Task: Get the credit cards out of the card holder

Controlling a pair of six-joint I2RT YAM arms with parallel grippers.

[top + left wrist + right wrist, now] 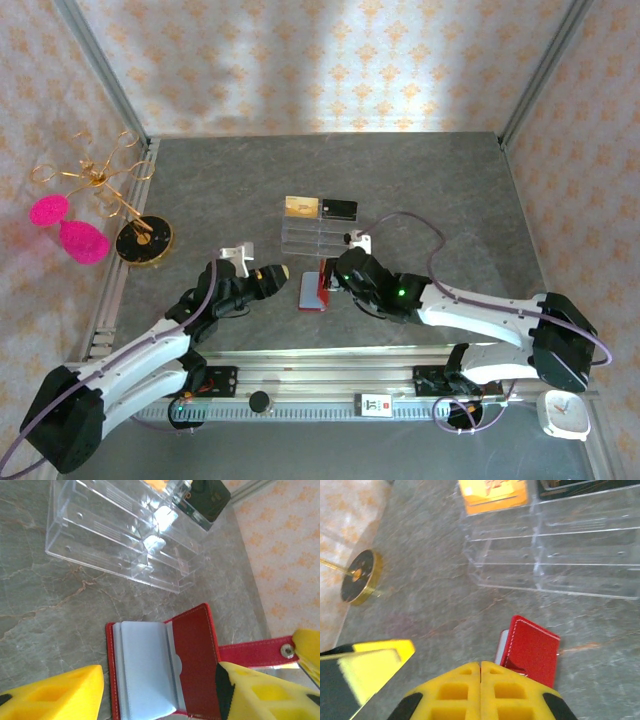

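Note:
The card holder point(314, 291) is a red wallet lying open on the grey table, just in front of the acrylic stand. In the left wrist view its grey-blue sleeves point(145, 670) fan out beside the red cover point(194, 655). The credit cards are in the acrylic stand; none shows in the sleeves. My left gripper point(282, 273) point(160, 695) is open, its yellow fingers either side of the wallet. A red tab point(252, 653) runs from the cover to my right gripper point(331, 283) point(481, 664). That gripper is shut at the wallet's right edge; I cannot tell whether it pinches the tab.
A clear acrylic tiered stand point(320, 236) point(555, 555) sits just beyond the wallet, holding a gold card point(301, 207) and a black card point(340, 208). A gold wire rack on a round black base point(143, 240) stands at the left with pink pieces point(82, 242). Patterned walls enclose the table.

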